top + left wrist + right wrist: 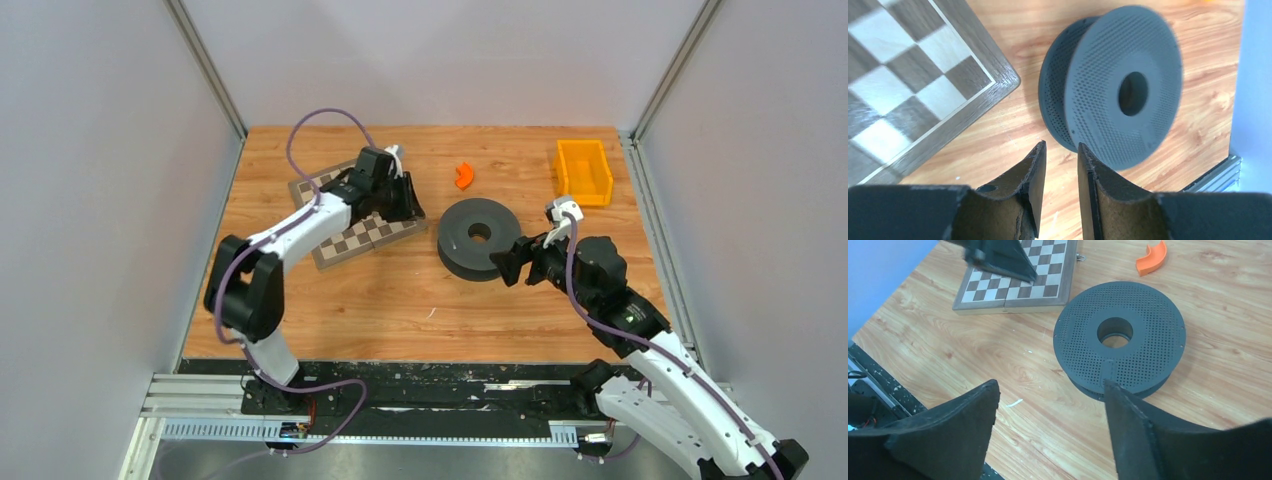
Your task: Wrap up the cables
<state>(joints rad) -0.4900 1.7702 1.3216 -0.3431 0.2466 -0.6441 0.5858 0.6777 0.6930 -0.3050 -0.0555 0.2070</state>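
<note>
Seen from above, the wooden table [400, 300] carries everything, with the left arm [300, 225] reaching in from 7 o'clock and the right arm [650, 340] from 5 o'clock. A folding chessboard [350, 245] lies flat at 10 o'clock from the table's centre. The grey perforated spool [460, 245] lies flat near the centre. An orange bin [583, 170] sits at 2 o'clock from the spool, and a small curved orange piece [464, 176] at 12 o'clock.

The left gripper [1060, 150] hangs over the chessboard's edge nearest the spool. Its jaws are parted by a narrow gap with nothing between them. The right gripper [1050, 385] is at the spool's 4 o'clock rim, jaws spread wide and empty, with both fingertips well above the flange. Purple cables can be made out along both arms.
</note>
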